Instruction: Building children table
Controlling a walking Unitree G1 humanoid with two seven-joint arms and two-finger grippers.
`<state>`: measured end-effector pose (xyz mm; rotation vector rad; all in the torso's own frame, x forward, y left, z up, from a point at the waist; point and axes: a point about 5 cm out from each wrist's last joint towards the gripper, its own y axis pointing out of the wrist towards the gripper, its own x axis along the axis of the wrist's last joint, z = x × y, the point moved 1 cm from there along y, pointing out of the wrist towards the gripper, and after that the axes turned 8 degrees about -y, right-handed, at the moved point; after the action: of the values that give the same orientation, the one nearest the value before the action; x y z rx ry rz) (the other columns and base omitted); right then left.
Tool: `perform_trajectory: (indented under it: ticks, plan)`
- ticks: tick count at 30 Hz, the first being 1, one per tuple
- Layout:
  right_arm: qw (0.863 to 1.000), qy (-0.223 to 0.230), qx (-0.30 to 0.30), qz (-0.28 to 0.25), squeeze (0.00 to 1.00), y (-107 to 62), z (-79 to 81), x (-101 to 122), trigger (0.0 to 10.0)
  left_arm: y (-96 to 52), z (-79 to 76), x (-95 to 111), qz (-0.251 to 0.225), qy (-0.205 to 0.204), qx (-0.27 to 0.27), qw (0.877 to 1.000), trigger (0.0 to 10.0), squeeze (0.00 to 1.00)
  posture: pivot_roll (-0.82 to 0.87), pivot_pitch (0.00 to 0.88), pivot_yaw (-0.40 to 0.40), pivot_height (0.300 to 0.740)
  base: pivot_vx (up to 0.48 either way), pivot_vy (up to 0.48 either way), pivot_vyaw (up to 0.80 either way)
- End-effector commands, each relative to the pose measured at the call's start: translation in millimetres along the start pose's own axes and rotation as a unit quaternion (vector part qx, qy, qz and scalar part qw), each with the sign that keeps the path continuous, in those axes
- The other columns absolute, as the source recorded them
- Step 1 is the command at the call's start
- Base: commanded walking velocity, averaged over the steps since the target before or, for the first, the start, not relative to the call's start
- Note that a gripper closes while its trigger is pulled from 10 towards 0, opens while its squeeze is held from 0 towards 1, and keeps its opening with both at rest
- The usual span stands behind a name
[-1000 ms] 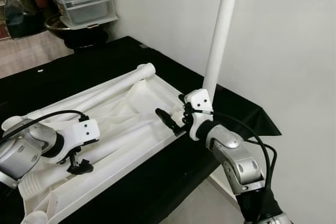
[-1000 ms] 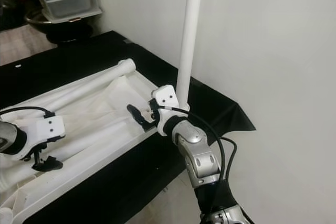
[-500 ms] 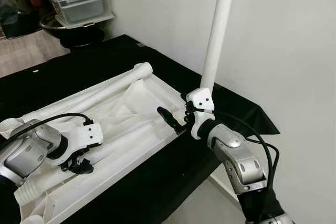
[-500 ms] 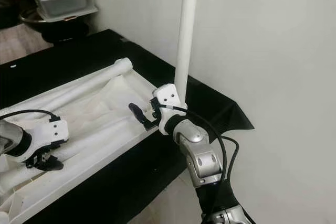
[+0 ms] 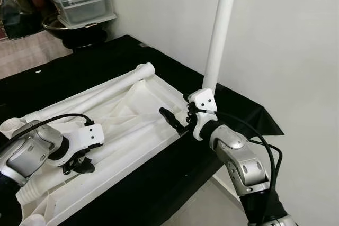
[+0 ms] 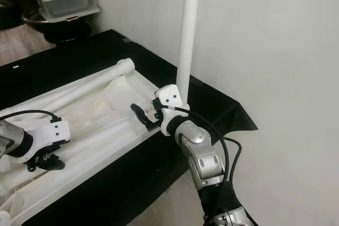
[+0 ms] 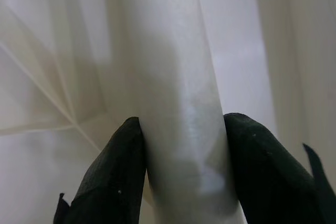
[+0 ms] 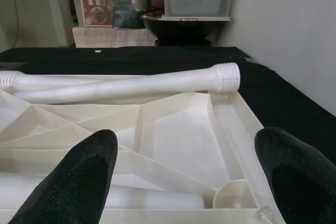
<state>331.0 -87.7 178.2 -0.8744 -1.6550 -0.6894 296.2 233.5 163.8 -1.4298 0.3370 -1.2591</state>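
Note:
The white tabletop lies upside down on a black cloth. One white leg stands upright at its near right corner. Just beside that leg's base my right gripper is open, its fingers spread wide over the ribbed underside and holding nothing. A second leg with a threaded end lies along the far rim. My left gripper is low at the tabletop's left end, shut on a third leg that lies inside the tabletop, one black finger on each side.
The black cloth ends close to the white wall on the right, with pale floor below it. At the back left a clear lidded box sits on a dark bowl among other stored items.
My left gripper has shifted slightly along the lying leg and sits lower on it. The right arm and the upright leg have stayed in place.

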Motion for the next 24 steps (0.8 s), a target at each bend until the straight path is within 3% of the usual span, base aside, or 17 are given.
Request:
perform_trajectory:
  ticks: [1, 3, 7, 9, 10, 12, 16, 18, 19, 21, 22, 24]
  plan:
    - [1.0, 0.001, 0.003, -0.001, 0.0, 0.9, 1.8, 2.8, 10.0, -18.7, 16.9, 18.4, -0.049, -0.003, 0.054, 0.997, 0.0, 0.0, -0.01, 0.062, 0.008, 0.74, 0.0, 0.0, 0.0]
    - [1.0, 0.004, 0.0, -0.003, 0.0, 1.0, 0.3, 3.3, 10.0, -36.3, 28.8, 32.3, -0.094, -0.018, 0.085, 0.992, 0.0, 0.0, -0.01, 0.059, 0.009, 0.74, 0.0, 0.0, 0.0]
    - [1.0, 0.005, -0.001, -0.003, 0.0, 1.0, -0.2, 3.5, 10.0, -44.4, 32.3, 39.7, -0.119, -0.024, 0.093, 0.988, 0.0, 0.0, -0.01, 0.057, 0.01, 0.74, 0.0, 0.0, 0.0]
    - [1.0, 0.007, -0.003, -0.004, 0.0, 1.5, -1.0, 4.0, 10.0, -61.1, 36.5, 57.9, -0.18, -0.03, 0.104, 0.978, 0.0, 0.0, 0.0, 0.051, 0.009, 0.74, 0.0, 0.0, 0.0]
    - [1.0, 0.007, -0.003, -0.004, 0.0, 1.5, -1.0, 4.0, 10.0, -61.1, 36.5, 57.9, -0.18, -0.03, 0.104, 0.978, 0.0, 0.0, 0.0, 0.051, 0.009, 0.74, 0.0, 0.0, 0.0]
    - [1.0, 0.008, -0.005, -0.008, 0.0, 2.6, -2.8, 5.8, 10.0, -70.4, 36.3, 74.1, -0.238, -0.046, 0.1, 0.965, 0.0, 0.0, 0.0, 0.05, 0.009, 0.74, 0.0, 0.0, 0.0]
    - [1.0, 0.011, -0.006, -0.01, 0.0, 3.3, -4.5, 7.3, 10.0, -72.1, 35.4, 80.3, -0.262, -0.053, 0.093, 0.959, 0.0, 0.0, 0.0, 0.05, 0.01, 0.74, 0.0, 0.0, 0.0]
    - [0.999, 0.028, -0.014, -0.021, 0.0, 4.9, -12.0, 13.0, 10.0, -75.7, 34.6, 95.5, -0.326, -0.058, 0.084, 0.94, 0.0, 0.0, 0.01, 0.053, 0.016, 0.74, 0.0, 0.0, 0.0]
    - [0.999, 0.028, -0.014, -0.021, 0.0, 4.9, -12.0, 13.0, 10.0, -75.7, 34.6, 95.5, -0.326, -0.058, 0.084, 0.94, 0.0, 0.0, 0.01, 0.053, 0.016, 0.74, 0.0, 0.0, 0.0]
    - [0.999, 0.041, -0.017, -0.03, 0.0, 5.7, -16.8, 17.0, 10.0, -79.7, 34.5, 105.9, -0.378, -0.068, 0.078, 0.92, 0.0, 0.0, 0.01, 0.054, 0.016, 0.74, 0.0, 0.0, 0.0]
    - [0.999, 0.041, -0.017, -0.03, 0.0, 5.7, -16.8, 17.0, 10.0, -79.7, 34.5, 105.9, -0.378, -0.068, 0.078, 0.92, 0.0, 0.0, 0.01, 0.054, 0.016, 0.74, 0.0, 0.0, 0.0]
    - [0.998, 0.048, -0.014, -0.038, 0.0, 6.2, -18.9, 20.2, 10.0, -83.9, 35.1, 112.6, -0.419, -0.079, 0.074, 0.901, 0.0, 0.0, 0.01, 0.056, 0.018, 0.74, 0.0, 0.0, 0.0]
